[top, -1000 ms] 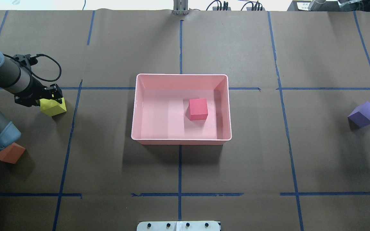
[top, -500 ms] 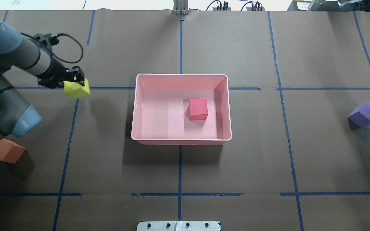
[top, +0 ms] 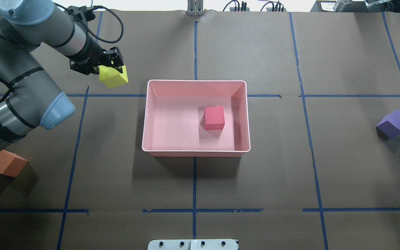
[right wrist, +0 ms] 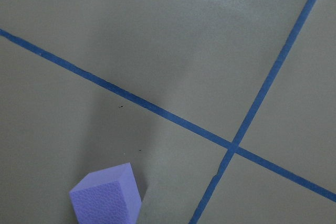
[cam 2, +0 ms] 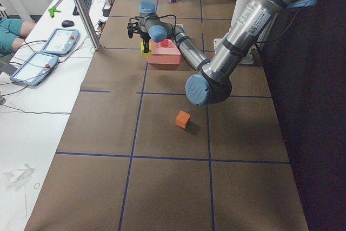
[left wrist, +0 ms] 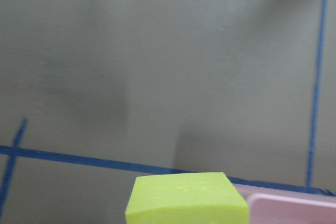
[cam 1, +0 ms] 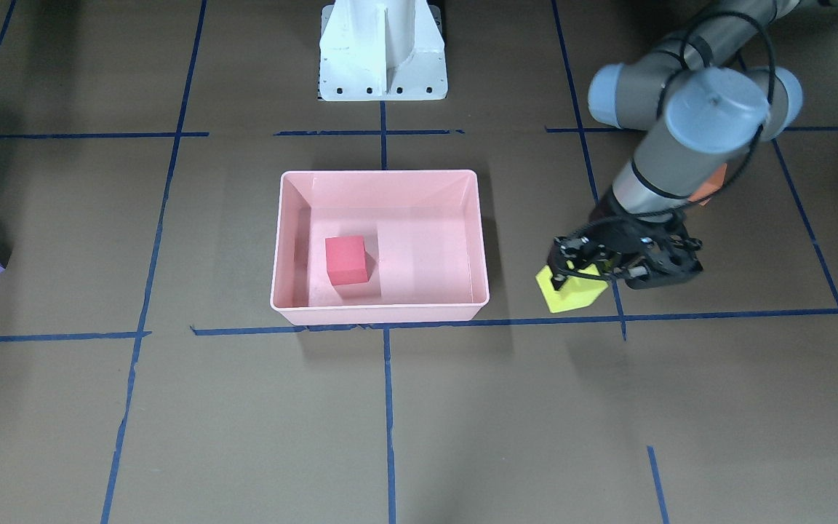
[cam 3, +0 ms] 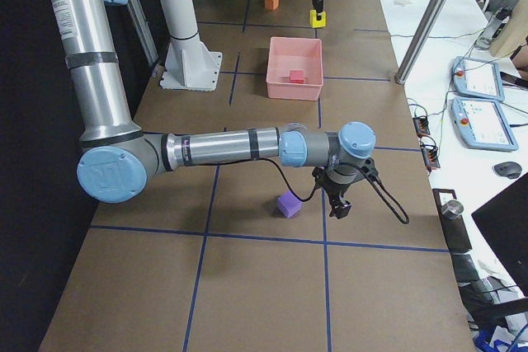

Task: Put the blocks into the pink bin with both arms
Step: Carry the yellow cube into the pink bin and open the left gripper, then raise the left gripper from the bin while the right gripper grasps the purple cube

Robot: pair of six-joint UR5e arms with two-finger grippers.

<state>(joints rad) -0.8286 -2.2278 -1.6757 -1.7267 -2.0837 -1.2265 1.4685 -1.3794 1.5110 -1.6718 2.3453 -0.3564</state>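
Carrying the matte yellow-green block (top: 114,77) clenched in its fingers, the left gripper (top: 111,68) has swung nearer and now seems raised just beside the smooth pink bin (top: 196,82). The red block (top: 214,118) lies inside; the orange block (top: 8,163) and purple block (top: 393,123) sit well apart outside. The right gripper (cam 3: 340,205) hangs near the purple one, seen only from the side; it is open and empty.

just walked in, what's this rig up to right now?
The left gripper is shut on the yellow-green block, holding it just outside the pink bin, not yet over it. The red block already sits in the bin. The orange block and purple block lie on the table; the right gripper hangs beside the purple one, open and empty.
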